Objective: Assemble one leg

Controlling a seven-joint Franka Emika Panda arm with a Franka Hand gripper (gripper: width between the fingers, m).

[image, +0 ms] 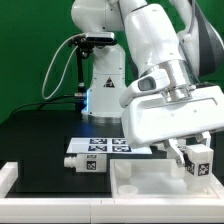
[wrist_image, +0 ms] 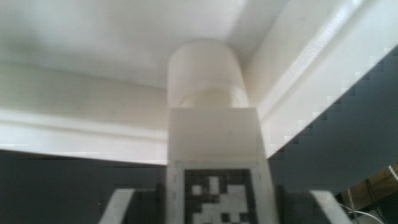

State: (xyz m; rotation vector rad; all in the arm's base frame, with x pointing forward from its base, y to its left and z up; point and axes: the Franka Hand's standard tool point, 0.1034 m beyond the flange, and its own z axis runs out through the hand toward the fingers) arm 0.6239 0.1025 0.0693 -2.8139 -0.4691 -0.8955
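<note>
My gripper (image: 196,155) is at the exterior view's right, just above the white table top (image: 150,190) that lies at the front. It is shut on a white leg (image: 199,162) with a black-and-white tag on it. In the wrist view the leg (wrist_image: 217,120) stands between my fingers (wrist_image: 128,206), its rounded end pointing away at a white surface (wrist_image: 89,90). My gripper (wrist_image: 228,208) holds it at the tagged end. Whether the leg's far end touches the white surface cannot be told.
The marker board (image: 108,147) lies on the black table behind the table top. A small white tagged part (image: 85,163) lies at its left end. A white raised rim (image: 25,180) runs along the front left. A camera on a stand (image: 92,40) is behind.
</note>
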